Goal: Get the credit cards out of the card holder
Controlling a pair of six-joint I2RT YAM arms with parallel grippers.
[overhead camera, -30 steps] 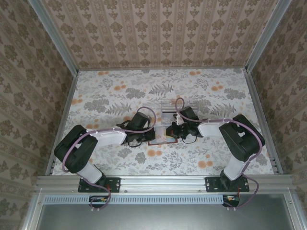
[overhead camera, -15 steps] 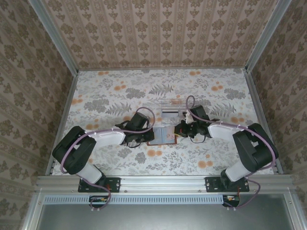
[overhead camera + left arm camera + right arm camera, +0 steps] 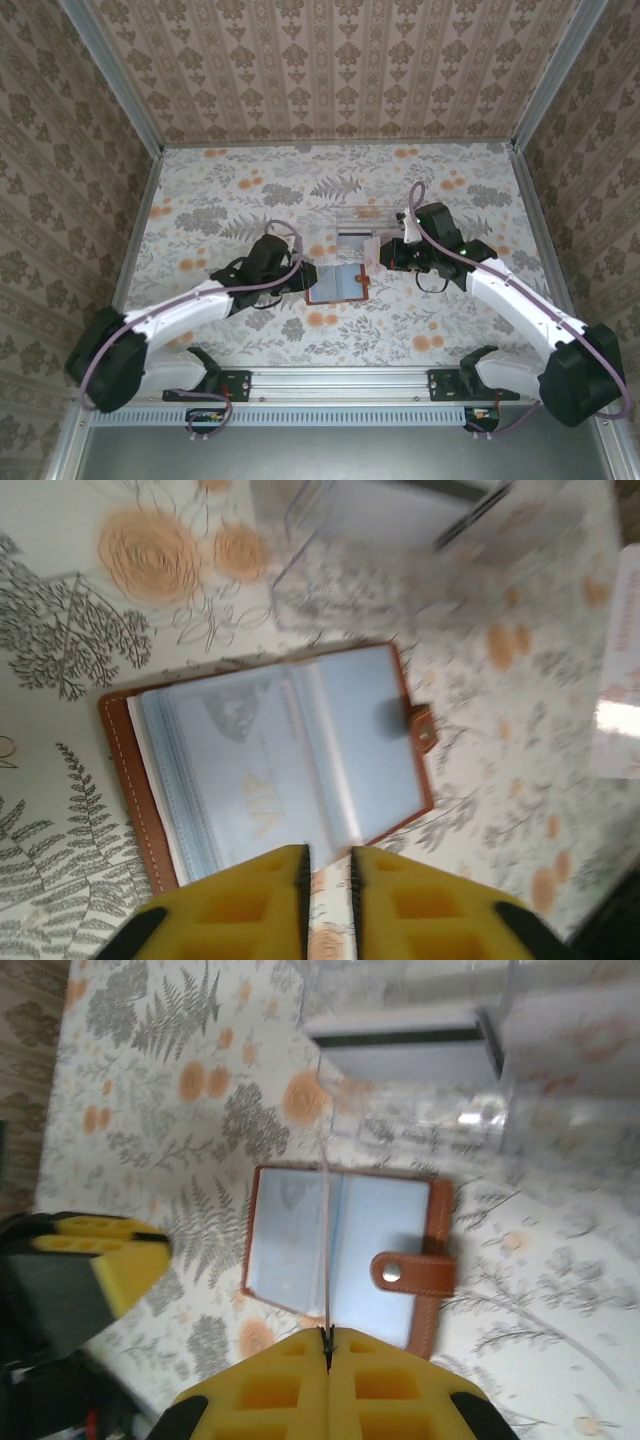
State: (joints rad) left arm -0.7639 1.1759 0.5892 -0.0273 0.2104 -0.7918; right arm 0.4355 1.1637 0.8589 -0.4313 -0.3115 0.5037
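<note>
pinching a pale credit card (image 3: 373,249) between its closed yellow fingers (image 3: 265,1385), the right tool (image 3: 327,1335) holds that card upright and edge-on to its own camera, so it reads as a thin line rising from the fingertips. seen from above, the right tool (image 3: 386,253) sits just right of the far right corner of the card holder (image 3: 337,285), with the card out of the pockets. the left tool (image 3: 327,858) shows a narrow slit between its fingers with nothing in it; from above, the left tool (image 3: 297,283) lies just left of the holder's left edge, and i cannot tell whether it touches the leather. the holder lies open and flat on the floral table (image 3: 220,200), near the middle, brown cover down, grey-blue pockets up, its snap tab on the right side. a pale card with gold lettering (image 3: 255,790) shows through the left pocket. just beyond the holder on the far side stands a clear plastic tray (image 3: 350,215), and a card with a dark stripe (image 3: 400,1048) lies in it.
</note>
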